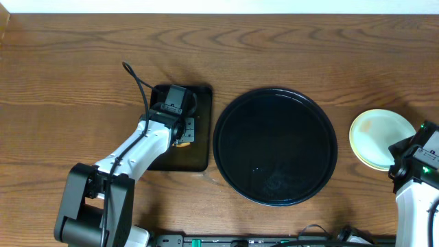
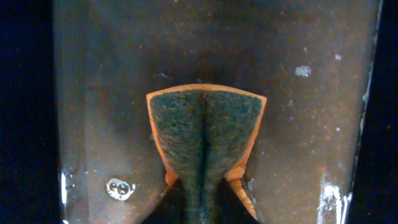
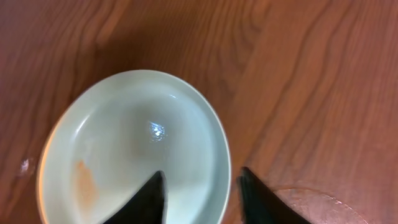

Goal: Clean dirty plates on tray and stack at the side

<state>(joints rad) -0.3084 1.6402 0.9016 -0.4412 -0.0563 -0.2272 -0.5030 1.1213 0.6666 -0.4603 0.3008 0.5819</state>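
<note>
As we read the table from the left, the left gripper hangs over the small rectangular tray. It pinches the sponge into a fold, with the green side toward its camera and the wet floor of that tray below.

Next comes the round tray, and we see no plate on it.

To its right, on the bare wood, lies the plate. A yellowish edge shows under it, so we think it rests on another plate.

The right gripper stands apart at a middle width across the near rim of the plate. One finger is over the inside and one is outside, and as far as we can tell they grip nothing.

We see a faint orange smear on this plate, so we judge that the stacking is nearly done but the cleaning is not. The next move probably calls for closing on the rim squarely and then bringing the plate and the sponge together.
</note>
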